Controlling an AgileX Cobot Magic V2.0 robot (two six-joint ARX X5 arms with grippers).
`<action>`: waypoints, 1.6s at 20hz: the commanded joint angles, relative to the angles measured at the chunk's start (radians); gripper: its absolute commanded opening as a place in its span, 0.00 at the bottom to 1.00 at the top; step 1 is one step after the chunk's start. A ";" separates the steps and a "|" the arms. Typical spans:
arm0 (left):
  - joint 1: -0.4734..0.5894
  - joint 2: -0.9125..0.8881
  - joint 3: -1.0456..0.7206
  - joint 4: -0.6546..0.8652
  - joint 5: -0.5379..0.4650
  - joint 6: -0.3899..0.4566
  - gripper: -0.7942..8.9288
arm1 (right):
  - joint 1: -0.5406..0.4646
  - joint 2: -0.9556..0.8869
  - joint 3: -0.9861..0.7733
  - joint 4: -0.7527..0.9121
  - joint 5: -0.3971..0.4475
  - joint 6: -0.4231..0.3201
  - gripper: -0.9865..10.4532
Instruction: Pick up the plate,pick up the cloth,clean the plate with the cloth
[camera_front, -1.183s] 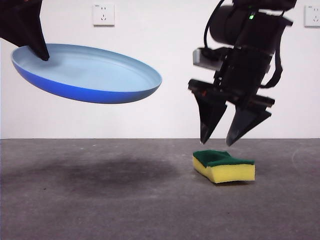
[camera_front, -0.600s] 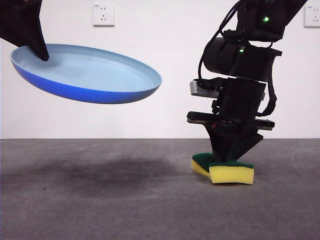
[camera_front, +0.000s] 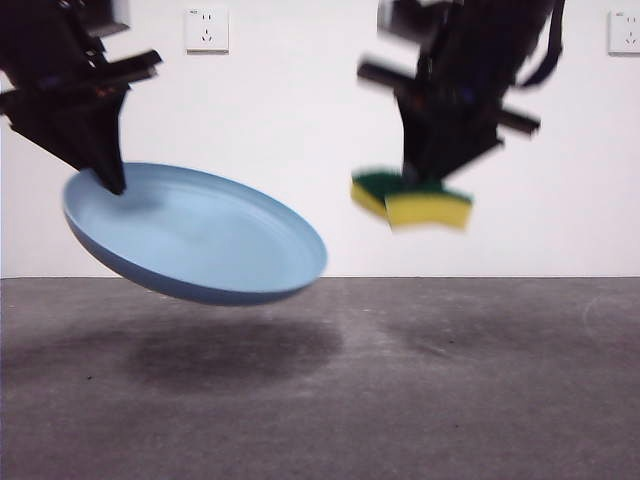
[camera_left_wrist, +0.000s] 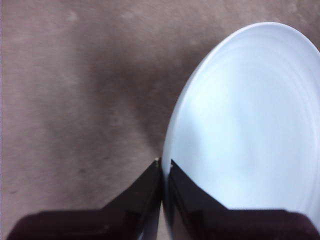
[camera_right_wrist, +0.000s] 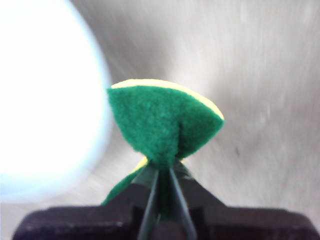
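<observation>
Sponge (camera_front: 412, 200) now lifted, clamped in right gripper (camera_front: 432, 180), beside the plate (camera_front: 200, 235) pinched by left gripper (camera_front: 112, 180) — wiping's next

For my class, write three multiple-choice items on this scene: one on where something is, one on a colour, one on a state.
1. Where is the sponge?
A. On the table
B. In the air, in the right gripper
C. On the plate

2. What colour is the sponge's scouring layer?
A. Green
B. Red
C. White

3. How is the plate held?
A. Lying flat on the table
B. Standing on edge against the wall
C. Tilted, its rim pinched by the left gripper

Answers: 1 B, it hangs well above the table. 2 A, green over yellow foam. 3 C, it slopes with its shadow below it.
</observation>
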 joint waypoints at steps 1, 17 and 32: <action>-0.049 0.005 -0.010 0.021 0.045 -0.026 0.07 | 0.042 -0.023 -0.006 0.023 -0.001 0.022 0.07; -0.168 0.003 -0.010 0.150 0.115 -0.148 0.07 | 0.324 0.100 -0.006 -0.159 0.207 0.002 0.07; -0.189 0.003 -0.010 0.129 0.216 -0.129 0.07 | 0.152 0.049 -0.006 0.197 0.125 0.002 0.07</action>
